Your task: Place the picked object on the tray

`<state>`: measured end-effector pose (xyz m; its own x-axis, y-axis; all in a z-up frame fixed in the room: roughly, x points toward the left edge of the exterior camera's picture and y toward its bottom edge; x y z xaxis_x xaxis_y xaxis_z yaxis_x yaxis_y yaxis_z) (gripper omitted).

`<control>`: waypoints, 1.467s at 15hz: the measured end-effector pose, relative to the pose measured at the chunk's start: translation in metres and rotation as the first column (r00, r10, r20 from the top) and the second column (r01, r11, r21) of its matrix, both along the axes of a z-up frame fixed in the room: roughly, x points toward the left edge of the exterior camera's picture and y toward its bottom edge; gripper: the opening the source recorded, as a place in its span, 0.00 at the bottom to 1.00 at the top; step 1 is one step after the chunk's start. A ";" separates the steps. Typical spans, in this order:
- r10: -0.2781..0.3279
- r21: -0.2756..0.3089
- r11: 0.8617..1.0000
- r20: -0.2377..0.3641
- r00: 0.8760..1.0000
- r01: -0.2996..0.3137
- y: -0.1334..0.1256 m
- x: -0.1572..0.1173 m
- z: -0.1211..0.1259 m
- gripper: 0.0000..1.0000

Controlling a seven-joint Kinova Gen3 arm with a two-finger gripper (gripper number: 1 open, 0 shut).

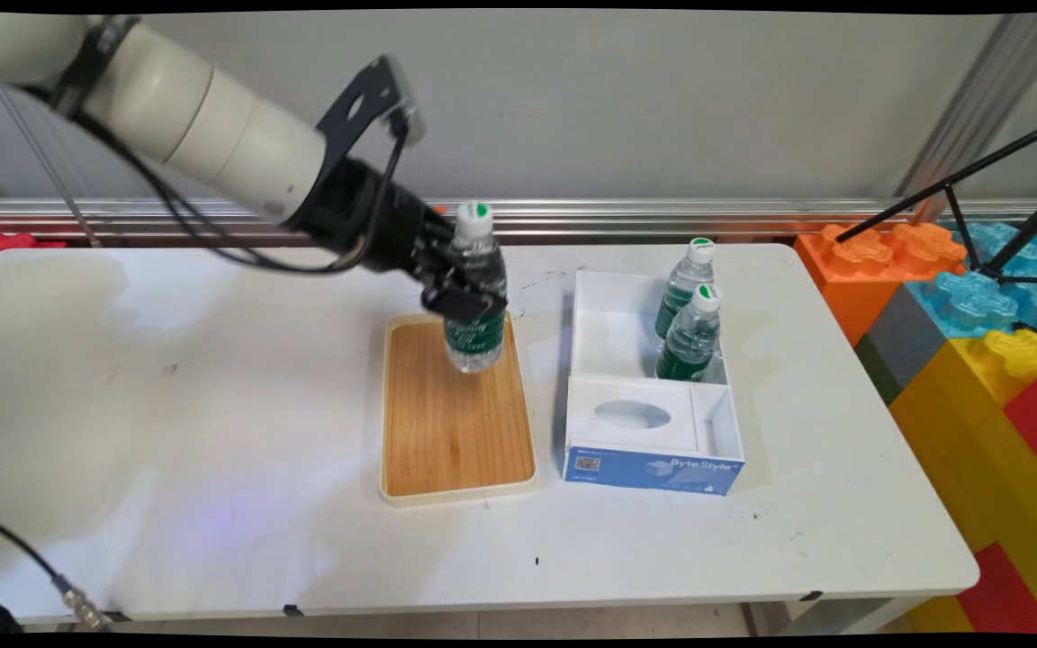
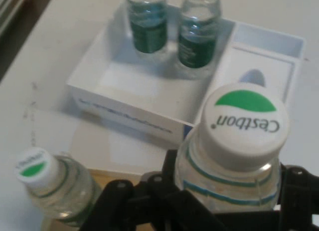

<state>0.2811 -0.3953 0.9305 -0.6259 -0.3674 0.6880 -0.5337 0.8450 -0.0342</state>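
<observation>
The tool [image 1: 460, 292] is closed on a small water bottle [image 1: 474, 346] a little left of the centre of the frame, holding it by the upper body, under the white cap with a green mark. The bottle is upright over the upper right part of a wooden tray [image 1: 446, 432], which lies on the white tabletop [image 1: 212, 450]. Its bottom is clear of the tray.

Just right of the tray there is an open white and blue box [image 1: 653, 468]. In its upper right part stand two more bottles, a far one [image 1: 682, 292] and a near one [image 1: 689, 337], close beside each other.

In the hand view the held bottle fills the lower right, and another bottle [image 2: 50, 186] with the same cap is at the lower left. In the main view this one is not seen.

At the right edge of the main view, beside the tabletop, there are big coloured toy blocks [image 1: 978, 360].
</observation>
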 end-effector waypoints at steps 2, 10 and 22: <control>-0.027 0.001 1.000 -0.012 1.000 0.027 0.006 0.005 -0.014 0.00; -0.072 -0.025 0.997 -0.055 0.996 0.071 0.015 0.005 -0.074 0.00; -0.113 -0.024 0.993 -0.018 0.993 0.113 0.016 -0.018 -0.137 0.00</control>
<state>0.2627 -0.3789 0.7938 -0.6490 -0.2788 0.7079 -0.4353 0.8992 -0.0450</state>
